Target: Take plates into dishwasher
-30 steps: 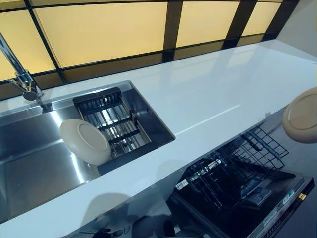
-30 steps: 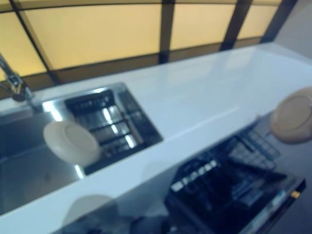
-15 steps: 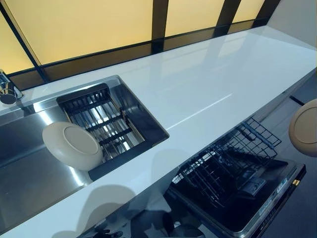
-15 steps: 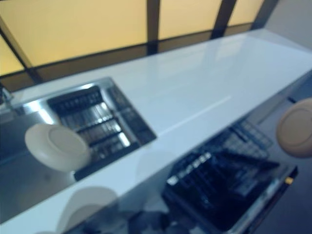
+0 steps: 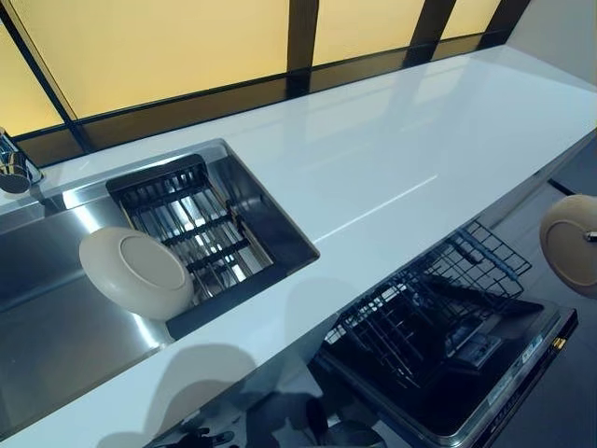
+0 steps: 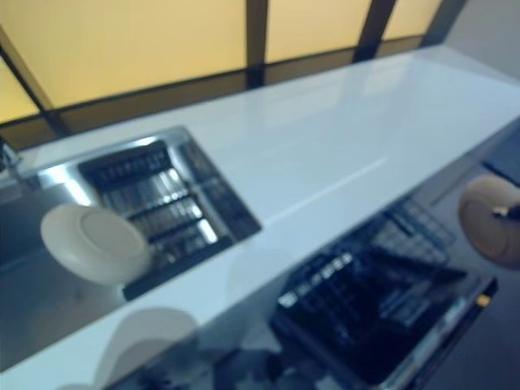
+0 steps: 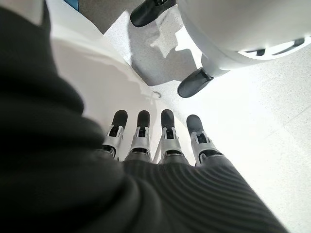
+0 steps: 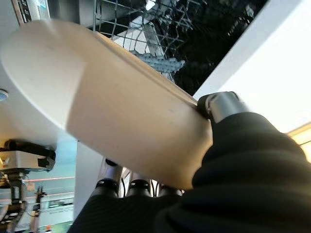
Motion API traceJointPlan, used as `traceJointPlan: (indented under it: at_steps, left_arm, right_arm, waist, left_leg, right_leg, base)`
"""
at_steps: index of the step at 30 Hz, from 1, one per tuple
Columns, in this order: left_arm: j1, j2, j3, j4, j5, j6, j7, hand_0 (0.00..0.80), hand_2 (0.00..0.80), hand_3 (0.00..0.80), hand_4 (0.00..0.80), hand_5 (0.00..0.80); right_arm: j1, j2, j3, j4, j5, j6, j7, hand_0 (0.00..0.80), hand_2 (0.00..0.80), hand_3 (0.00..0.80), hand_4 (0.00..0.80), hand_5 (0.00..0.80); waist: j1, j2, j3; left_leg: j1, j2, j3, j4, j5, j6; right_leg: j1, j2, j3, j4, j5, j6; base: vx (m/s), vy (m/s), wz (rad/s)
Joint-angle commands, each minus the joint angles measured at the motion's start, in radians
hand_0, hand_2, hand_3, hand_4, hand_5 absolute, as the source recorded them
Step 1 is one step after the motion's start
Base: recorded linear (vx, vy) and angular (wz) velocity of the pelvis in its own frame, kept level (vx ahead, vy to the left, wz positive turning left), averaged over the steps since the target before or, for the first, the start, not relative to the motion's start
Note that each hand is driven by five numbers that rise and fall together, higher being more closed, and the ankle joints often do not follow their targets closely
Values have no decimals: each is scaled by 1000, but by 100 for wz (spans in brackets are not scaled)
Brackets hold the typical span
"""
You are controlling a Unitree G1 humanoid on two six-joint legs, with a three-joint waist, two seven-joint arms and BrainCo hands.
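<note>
A beige plate (image 5: 135,273) leans in the steel sink (image 5: 56,336) against a dark drain rack (image 5: 191,224). My right hand (image 8: 209,160) is shut on a second beige plate (image 8: 97,97): the thumb (image 8: 221,104) lies on its rim and the fingers (image 8: 138,187) are under it. That plate shows at the right edge of the left eye view (image 5: 571,245), held in the air just right of the open dishwasher's wire rack (image 5: 438,308). My left hand (image 7: 155,141) hangs over the floor, fingers straight and empty.
The white counter (image 5: 392,159) runs from the sink to the far right, with yellow window panels behind it. A tap (image 5: 14,168) stands at the sink's far left. The dishwasher door (image 5: 504,392) is folded down below the counter's front edge.
The camera has shifted since the first frames. The plate in my right hand now sits a little lower beside the dishwasher rack. The plate in the sink has not moved.
</note>
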Motion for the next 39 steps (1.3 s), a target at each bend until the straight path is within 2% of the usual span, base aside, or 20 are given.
traceJointPlan:
  at_steps: [1, 9, 15, 20, 31, 39]
  left_arm:
    - [-36, 42, 22, -5, 47, -4, 11, 0, 0, 0, 0, 0]
    - [-47, 40, 19, -16, 55, 4, 6, 0, 0, 0, 0, 0]
    - [-55, 34, 10, -20, 58, 11, 9, 0, 0, 0, 0, 0]
    - [-60, 33, 4, -25, 60, 13, 7, 0, 0, 0, 0, 0]
    - [-83, 36, -10, -44, 49, 16, 6, 0, 0, 0, 0, 0]
    - [-101, 40, -25, -52, 45, 12, 3, 0, 0, 0, 0, 0]
  right_arm:
    - [-78, 22, 14, 3, -41, -24, -54, 800, 800, 800, 800, 800]
    - [-83, 75, 43, 19, -81, -19, -71, 800, 800, 800, 800, 800]
    - [-99, 109, 99, 18, -244, -33, -114, 800, 800, 800, 800, 800]
    - [-127, 132, 158, 22, -315, -31, -139, 800, 800, 800, 800, 800]
    - [-186, 215, 229, 91, -299, 31, -146, 800, 800, 800, 800, 800]
    - [-251, 257, 265, 201, -287, 45, -157, 800, 800, 800, 800, 800]
  waist:
    - [49, -48, -22]
    - [62, -44, -16]
    - [68, -41, -14]
    - [77, -36, -9]
    - [99, -21, 13]
    - [118, 1, 34]
  left_leg:
    - [44, 20, -27, 3, -35, 22]
    - [37, 17, -35, 3, -35, 23]
    - [33, 17, -41, 3, -35, 23]
    - [30, 17, -48, 3, -34, 23]
    - [14, 14, -66, 3, -29, 20]
    - [-5, 8, -78, 3, -23, 17]
  right_leg:
    - [-42, -35, -4, 1, 69, 80]
    - [-43, -40, -15, 1, 67, 80]
    - [-46, -42, -18, 1, 67, 80]
    - [-46, -45, -22, 1, 65, 80]
    - [-52, -56, -38, 1, 61, 79]
    - [-64, -65, -52, 1, 61, 77]
  base:
    - [7, -5, 9]
    - [-4, -5, 4]
    - [-3, -9, 2]
    - [1, -6, 3]
    - [-13, -10, 6]
    - [-37, -13, 6]
